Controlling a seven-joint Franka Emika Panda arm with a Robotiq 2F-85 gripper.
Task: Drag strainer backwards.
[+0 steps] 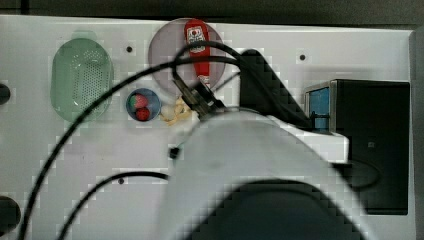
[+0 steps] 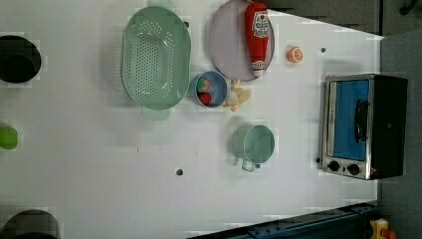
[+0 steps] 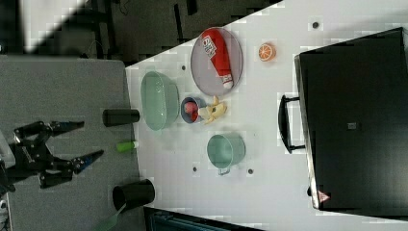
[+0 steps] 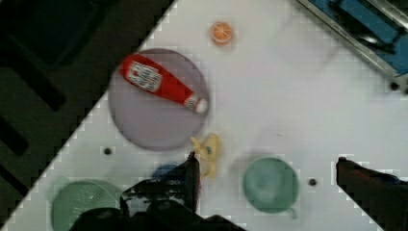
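The strainer (image 2: 156, 57) is a pale mint-green oval colander with many small holes. It lies upright on the white table at the top view's left (image 1: 81, 80), and at the table's edge in the right view (image 3: 159, 100). In the wrist view my gripper (image 4: 267, 160) hangs high over the table, open wide, with nothing between its fingers (image 4: 192, 175). It is over the teal mug (image 4: 269, 185) and banana (image 4: 209, 153), well away from the strainer (image 4: 84, 204). In the top view the white arm (image 1: 250, 165) covers the table's middle.
Beside the strainer stand a small blue bowl of red fruit (image 2: 210, 89), a banana (image 2: 238, 95) and a grey plate (image 2: 226, 45) with a ketchup bottle (image 2: 257, 35). A teal mug (image 2: 254, 144), an orange (image 2: 294, 55), a toaster oven (image 2: 361, 127) and black cups (image 2: 19, 59) are also on the table.
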